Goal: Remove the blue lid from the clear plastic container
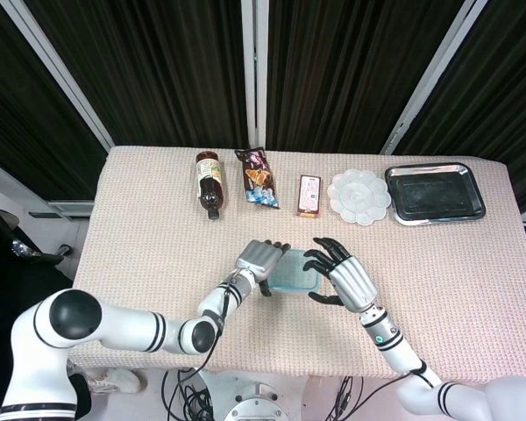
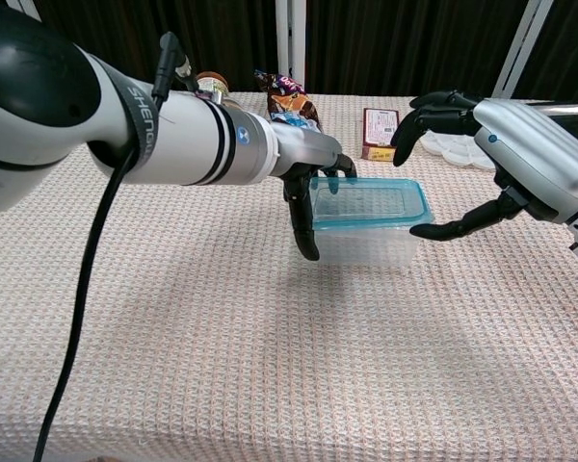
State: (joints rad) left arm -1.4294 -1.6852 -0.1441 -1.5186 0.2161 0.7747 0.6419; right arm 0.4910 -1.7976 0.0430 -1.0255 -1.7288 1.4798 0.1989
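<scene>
Left hand [image 1: 261, 260] in head view sits just left of frame centre, clamped on the left end of the clear plastic container [image 1: 295, 273], blue lid [image 1: 296, 267] on top; right hand [image 1: 345, 278] is spread just right of it, fingers apart, not gripping anything. Far row along the top of the table [image 1: 140, 237]: bottle [image 1: 209, 182], snack bag [image 1: 257, 177], small box [image 1: 309, 194], white palette [image 1: 359, 196], metal tray [image 1: 434, 192], all well clear. Chest view: left hand [image 2: 313, 183] mid-frame, thumb down the near-left wall, fingers hooked over the far-left rim, so it's bracing the container [image 2: 366, 243], lid [image 2: 370, 206] seated all round as far as I can tell. Right hand [image 2: 491, 164] at right of frame is released, thumb tip at the lid's right corner, can't tell if touching, fingers arched above. Risks: left fingers overlapping the rim would pin the lid down while the right pries; a thumb-only pry could slip off the lip; weak bracing and the tub lifts or skids with the lid
</scene>
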